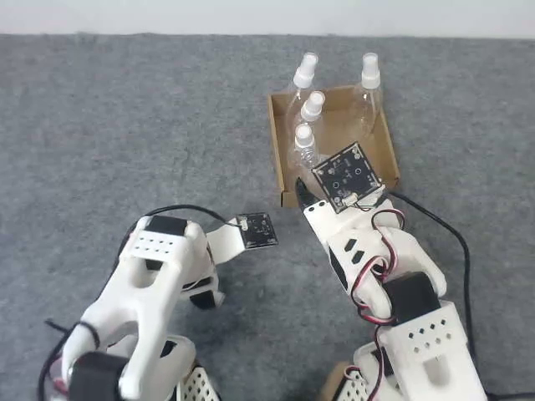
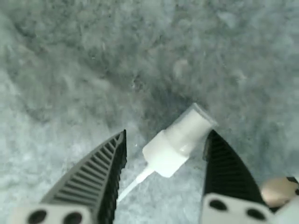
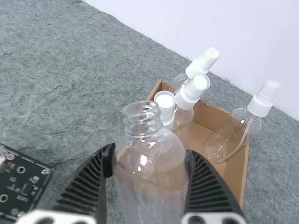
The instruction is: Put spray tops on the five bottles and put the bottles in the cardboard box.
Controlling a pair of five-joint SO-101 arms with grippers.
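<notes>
Right fingers (image 3: 88, 182) clamped on clear uncapped plastic bottle (image 3: 142, 126), upright. Left fingers (image 2: 100, 172) wide apart (gripping nothing), straddling white plastic spray top (image 2: 180, 140) lying on grey felt counter (image 2: 70, 56). Brown cardboard box (image 3: 244, 172) beyond holds four capped bottles (image 3: 187, 100); white wall (image 3: 233, 28) behind.

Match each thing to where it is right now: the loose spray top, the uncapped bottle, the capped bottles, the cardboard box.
Things:
1. loose spray top
2. uncapped bottle
3. capped bottles
4. cardboard box

Places:
A. on the grey carpet, ahead of the right arm
B. inside the open left claw
C. inside the box
D. clamped in the right claw

Pairs: 1-B, 2-D, 3-C, 4-A
</notes>
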